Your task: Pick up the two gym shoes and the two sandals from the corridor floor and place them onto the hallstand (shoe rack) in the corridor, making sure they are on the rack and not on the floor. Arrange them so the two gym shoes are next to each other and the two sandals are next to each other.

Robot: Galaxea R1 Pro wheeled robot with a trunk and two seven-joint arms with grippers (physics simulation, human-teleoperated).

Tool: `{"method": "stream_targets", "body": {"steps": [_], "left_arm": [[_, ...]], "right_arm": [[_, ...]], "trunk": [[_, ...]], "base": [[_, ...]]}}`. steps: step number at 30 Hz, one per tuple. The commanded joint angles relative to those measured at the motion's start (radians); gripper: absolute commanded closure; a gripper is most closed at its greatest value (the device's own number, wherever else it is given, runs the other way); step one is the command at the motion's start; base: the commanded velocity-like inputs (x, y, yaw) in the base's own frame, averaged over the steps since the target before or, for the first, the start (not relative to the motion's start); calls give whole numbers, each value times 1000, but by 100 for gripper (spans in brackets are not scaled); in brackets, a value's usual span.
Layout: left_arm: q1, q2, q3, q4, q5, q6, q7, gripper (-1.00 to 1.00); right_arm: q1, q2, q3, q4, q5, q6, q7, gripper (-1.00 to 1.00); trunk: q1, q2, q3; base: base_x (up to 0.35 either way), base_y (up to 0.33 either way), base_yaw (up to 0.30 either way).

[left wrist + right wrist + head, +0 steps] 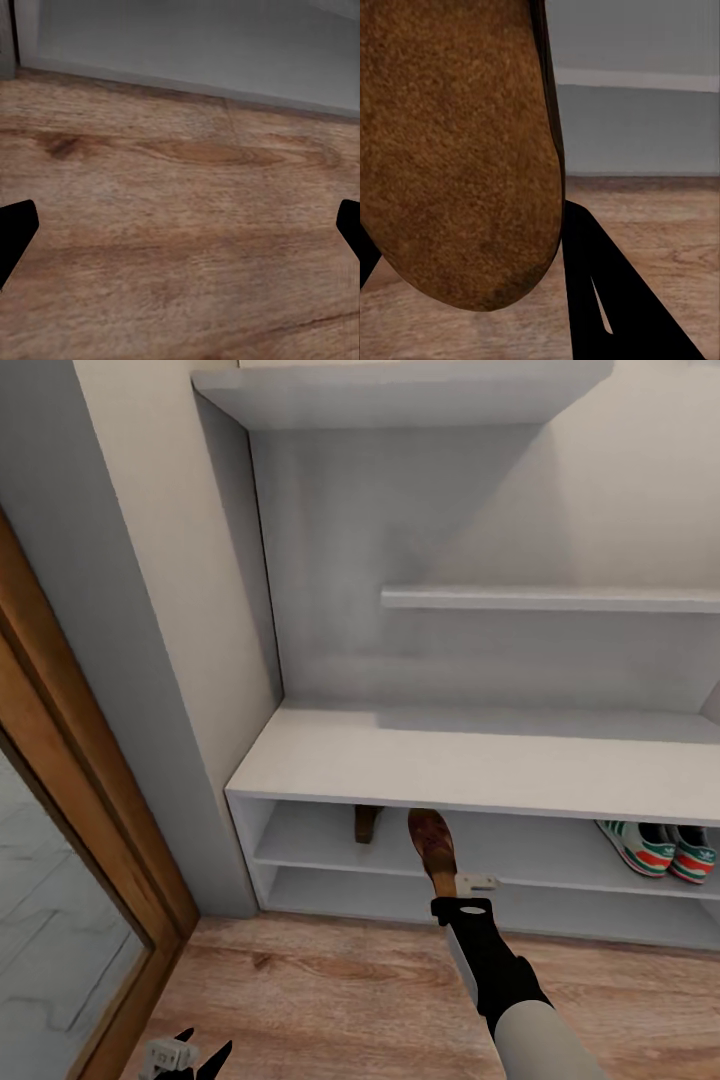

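Observation:
My right gripper (452, 888) is shut on the heel end of a brown sandal (432, 845), whose toe reaches into the upper shelf slot of the pale-grey hallstand (470, 765). In the right wrist view the sandal's suede sole (457, 150) looms close beside a black finger (607, 300). The other sandal (367, 822) sits deeper in the same slot, just to the left and partly hidden by the bench top. Both gym shoes (660, 848) stand side by side on that shelf at the right. My left gripper (190, 1055) hangs open low over the corridor floor (180, 172), holding nothing.
A wooden door frame (90, 840) and a grey wall edge (130, 660) border the hallstand on the left. Two stepped upper shelves (550, 598) jut out above the bench top. A lower shelf slot (350, 895) runs beneath the shoes.

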Motion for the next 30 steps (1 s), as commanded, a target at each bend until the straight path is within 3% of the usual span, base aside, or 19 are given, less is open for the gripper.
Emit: {"method": "stream_targets", "body": {"steps": [1, 30], "left_arm": [[-1, 0, 3, 1, 5, 1, -8, -100], [-1, 0, 3, 1, 5, 1, -8, -100]], "right_arm": [[0, 1, -4, -2, 7, 6, 1, 100], [0, 1, -5, 0, 8, 6, 1, 100]], "trunk": [[0, 0, -1], [0, 0, -1]], "base": [[45, 10, 0], [104, 26, 0]]}}
